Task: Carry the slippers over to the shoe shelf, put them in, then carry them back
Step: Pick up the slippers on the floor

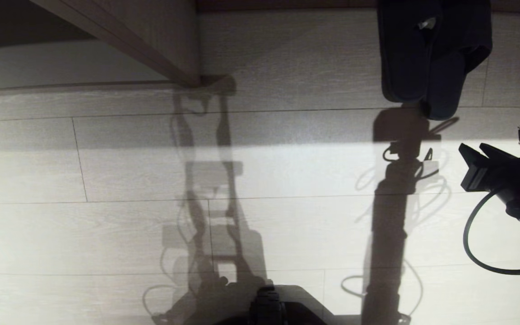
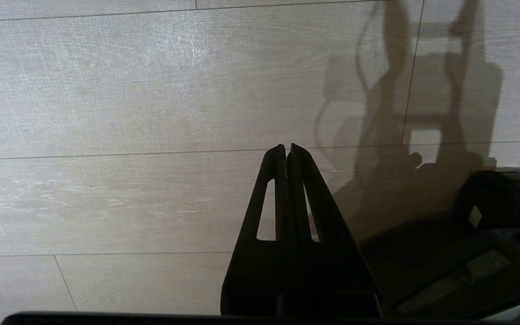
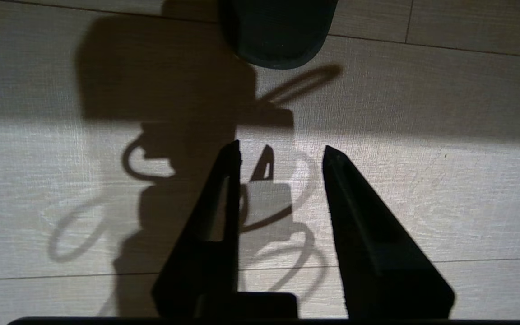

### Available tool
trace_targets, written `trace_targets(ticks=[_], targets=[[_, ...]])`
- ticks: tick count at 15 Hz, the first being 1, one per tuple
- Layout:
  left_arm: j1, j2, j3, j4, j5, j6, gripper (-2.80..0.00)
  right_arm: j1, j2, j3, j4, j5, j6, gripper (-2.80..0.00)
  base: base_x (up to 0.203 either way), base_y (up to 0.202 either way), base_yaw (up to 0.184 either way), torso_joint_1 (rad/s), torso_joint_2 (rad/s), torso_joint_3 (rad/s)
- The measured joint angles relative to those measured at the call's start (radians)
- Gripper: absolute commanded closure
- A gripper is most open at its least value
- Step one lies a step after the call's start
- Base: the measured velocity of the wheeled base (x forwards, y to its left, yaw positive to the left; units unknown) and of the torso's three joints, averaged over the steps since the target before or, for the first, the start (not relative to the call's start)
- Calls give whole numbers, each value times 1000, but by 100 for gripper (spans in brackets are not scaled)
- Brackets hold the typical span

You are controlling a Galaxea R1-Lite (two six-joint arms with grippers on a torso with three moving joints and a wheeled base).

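Judging step: reaching for the slippers (image 1: 427, 58), grasp not yet made. Lying as a pair on the wood-plank floor (image 1: 106, 234), one overlapping the other, in shadow near the floor's far edge where it meets the dark strip at the back; not inside the shoe shelf (image 1: 151, 36), whose slanted panel and pale base board are showing well apart at the far left corner. Whether this is the outbound pickup or the return leg: cannot tell.

Right pincer (image 1: 479, 168) hovering above the floor, spread, holding nothing, fingers (image 3: 368, 234) pointing toward the pair. Nearest slipper end (image 3: 278, 36) lying ahead of the tips, near but apart, roughly in line with the gap between the fingers.

Next move likely calling for: advancing and lowering the right pincer, spreading wide enough to straddle both overlapped edges, then pinching both together so neither drops.

Left pincer (image 2: 287, 151) parked over bare floor, pressed together, empty.
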Motion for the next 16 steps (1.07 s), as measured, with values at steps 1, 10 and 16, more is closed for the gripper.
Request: trace_targets(ticks=[1,10,16], targets=[[0,0,0,0,0,0,0,0,4,-4,-1,0,1,-280,0,0,0,0,0,0],[0,0,0,0,0,0,0,1,210,-87,-274,-38,27,-280,0,0,0,0,0,0],[0,0,0,0,0,0,0,30,247,-236,-276,-71,47,-280,0,0,0,0,0,0]])
